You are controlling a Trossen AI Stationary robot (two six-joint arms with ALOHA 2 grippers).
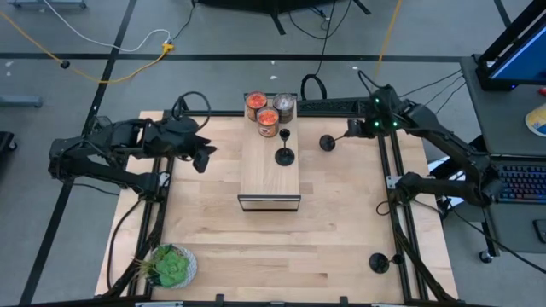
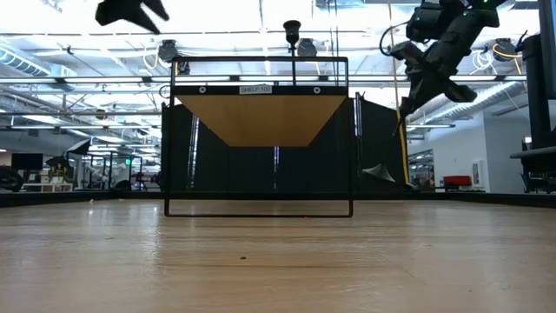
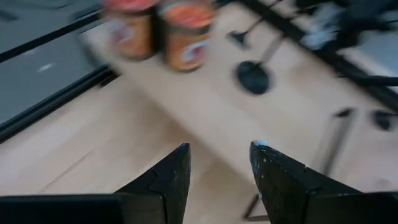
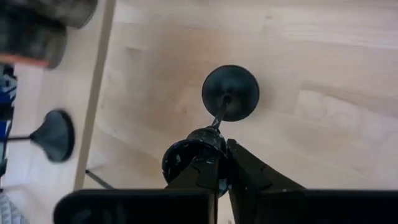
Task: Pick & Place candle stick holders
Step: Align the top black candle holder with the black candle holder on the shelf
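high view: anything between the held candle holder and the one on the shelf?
Only bare wooden table between the black candle stick holder in the right gripper and the black holder on the wooden shelf.

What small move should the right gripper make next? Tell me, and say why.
Probably lift straight up. The right gripper is shut on the cup top of a candle stick holder that hangs tilted in the air right of the shelf, where another holder already stands. The left gripper is moving, part open, left of the shelf.

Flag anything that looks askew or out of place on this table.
Nothing stands out. One holder stands upright on the shelf, another upright near the table's right edge, and the right end effector grips a third.
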